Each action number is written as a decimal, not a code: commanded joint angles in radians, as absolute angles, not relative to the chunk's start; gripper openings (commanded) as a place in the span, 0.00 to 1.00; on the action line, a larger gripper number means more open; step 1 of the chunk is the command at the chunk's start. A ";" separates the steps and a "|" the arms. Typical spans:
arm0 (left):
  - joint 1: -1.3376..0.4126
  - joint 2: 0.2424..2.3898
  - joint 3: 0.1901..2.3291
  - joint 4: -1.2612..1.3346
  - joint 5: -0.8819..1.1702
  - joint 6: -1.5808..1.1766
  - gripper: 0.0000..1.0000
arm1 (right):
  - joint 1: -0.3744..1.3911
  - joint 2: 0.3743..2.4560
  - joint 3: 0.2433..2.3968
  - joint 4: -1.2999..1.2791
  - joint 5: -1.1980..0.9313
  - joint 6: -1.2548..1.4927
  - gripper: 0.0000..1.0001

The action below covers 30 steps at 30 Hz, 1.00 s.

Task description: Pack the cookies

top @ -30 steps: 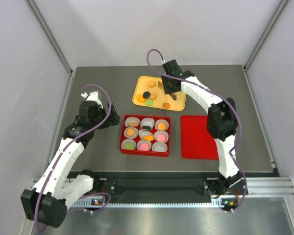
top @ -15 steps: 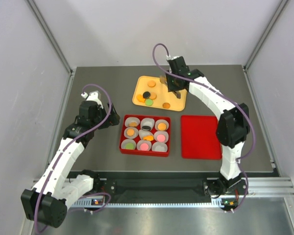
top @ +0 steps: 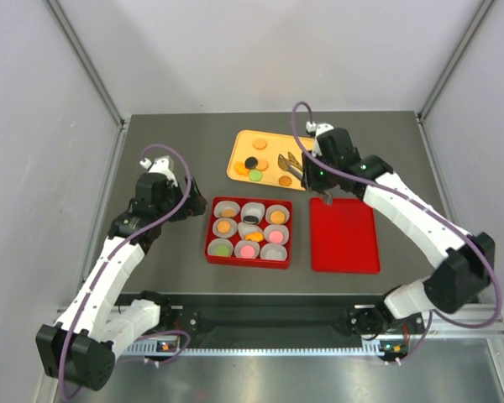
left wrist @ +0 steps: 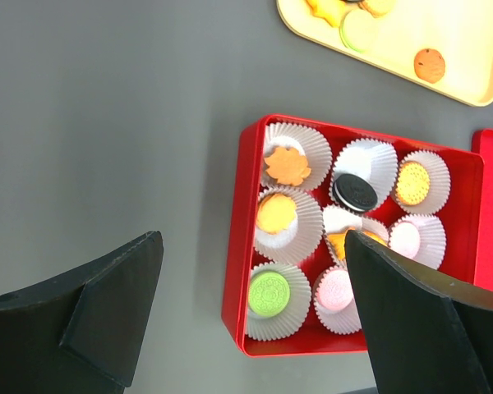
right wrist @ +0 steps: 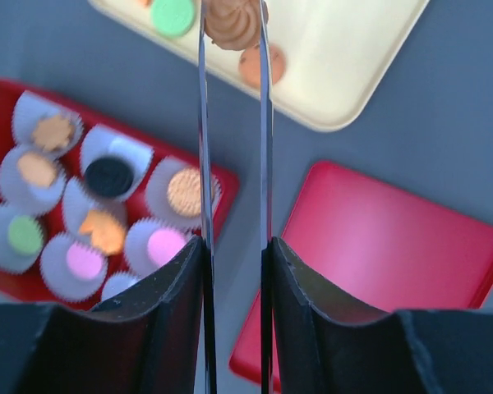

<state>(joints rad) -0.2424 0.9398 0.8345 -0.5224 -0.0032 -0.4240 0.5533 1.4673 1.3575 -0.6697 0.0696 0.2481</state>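
Over the tray [right wrist: 353, 49], right gripper [top: 291, 165] is clenched on metal tongs holding a brown cookie [right wrist: 232, 25]. Left gripper [left wrist: 251, 242], well left of the tray, gapes empty.

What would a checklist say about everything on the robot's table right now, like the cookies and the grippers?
Surface: grey table, no spills seen.
Job's things: cookies lie loose on the yellow tray. The red box holds white paper cups, and most have a cookie inside. The red lid lies flat beside the box, toward the right arm.
Clutter: nothing seen.
Grippers: left gripper open and empty, beside the box. Right gripper shut on metal tongs holding a brown cookie, over the tray.
Cables: a purple cable loops along each arm; neither seems to touch the tray or box.
Surroundings: pale walls on three sides, metal rail at the near edge.
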 commanded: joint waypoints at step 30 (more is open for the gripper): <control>-0.235 0.928 0.822 -0.457 0.043 -0.423 0.96 | 0.951 1.037 1.039 -0.880 0.006 0.443 0.36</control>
